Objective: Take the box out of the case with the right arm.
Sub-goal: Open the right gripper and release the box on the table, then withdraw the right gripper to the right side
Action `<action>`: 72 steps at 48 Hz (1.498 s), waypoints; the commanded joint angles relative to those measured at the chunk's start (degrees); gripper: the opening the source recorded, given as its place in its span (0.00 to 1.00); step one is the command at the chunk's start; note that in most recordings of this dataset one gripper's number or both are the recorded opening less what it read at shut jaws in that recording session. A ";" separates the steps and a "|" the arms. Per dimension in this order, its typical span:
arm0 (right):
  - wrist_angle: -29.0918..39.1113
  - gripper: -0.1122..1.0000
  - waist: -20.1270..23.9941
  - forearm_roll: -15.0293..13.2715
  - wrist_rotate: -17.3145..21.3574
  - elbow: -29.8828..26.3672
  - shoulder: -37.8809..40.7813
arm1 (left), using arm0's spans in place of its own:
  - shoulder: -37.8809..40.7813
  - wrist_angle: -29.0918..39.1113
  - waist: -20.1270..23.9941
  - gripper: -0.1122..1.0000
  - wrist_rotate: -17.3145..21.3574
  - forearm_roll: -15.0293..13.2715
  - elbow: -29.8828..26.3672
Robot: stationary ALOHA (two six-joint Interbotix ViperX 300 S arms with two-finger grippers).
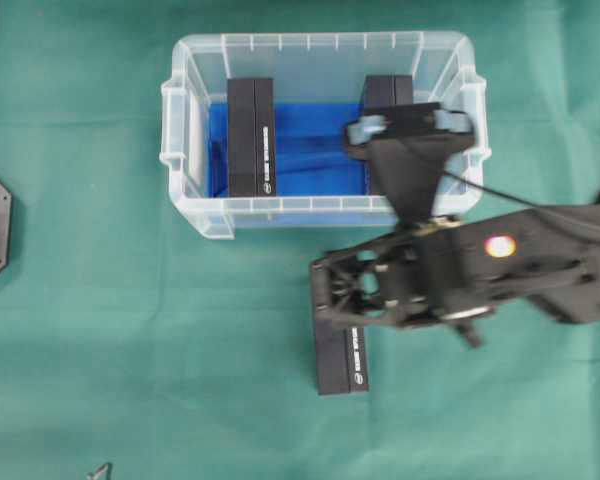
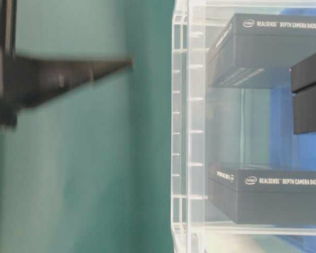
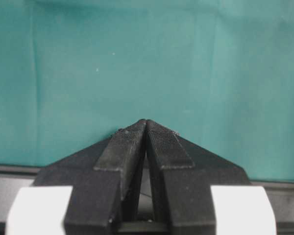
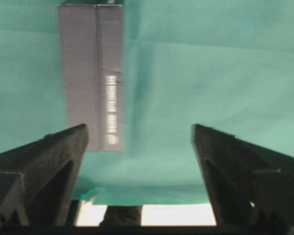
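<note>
Covering the whole desk: green cloth (image 1: 100,300).

Case (image 1: 195,215): clear plastic bin with rimmed edges, side handles and blue bottom lining; placed toward the far edge of the desk, near the middle.

Left box in case (image 1: 251,137): dark, standing on its long side against the left part of the blue lining, white lettering on the side face.

Right box in case (image 1: 387,92): dark, at the far right corner of the bin, partly hidden under a black arm fitting.

Box on cloth (image 1: 342,362): dark, long, lying outside the case, just beyond its near wall, toward the near edge of the desk; white lettering along one side; also seen from the right wrist view (image 4: 93,73).

Right gripper (image 4: 139,142): black, lattice-framed, jaws spread wide apart, nothing between them; hanging above the cloth, box just beside the left finger (image 4: 49,161), no contact visible.

Left gripper (image 3: 146,126): black with white fittings, jaws pressed together, holding nothing, over bare cloth.
</note>
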 commanded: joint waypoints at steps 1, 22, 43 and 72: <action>-1.14 0.90 0.70 0.09 0.88 3.34 -5.27 | 0.18 -0.18 0.09 0.10 0.00 0.18 -1.49; -2.55 0.90 5.54 0.62 7.73 24.52 -24.08 | 0.18 -0.18 0.09 0.10 0.53 0.26 -1.49; -2.81 0.90 6.42 -0.70 7.82 29.27 -29.79 | -0.18 -0.18 0.09 0.10 0.62 0.26 -1.23; -3.16 0.90 -10.99 -0.88 -12.04 29.53 -30.41 | -0.09 -0.18 0.09 0.10 0.62 0.26 -1.41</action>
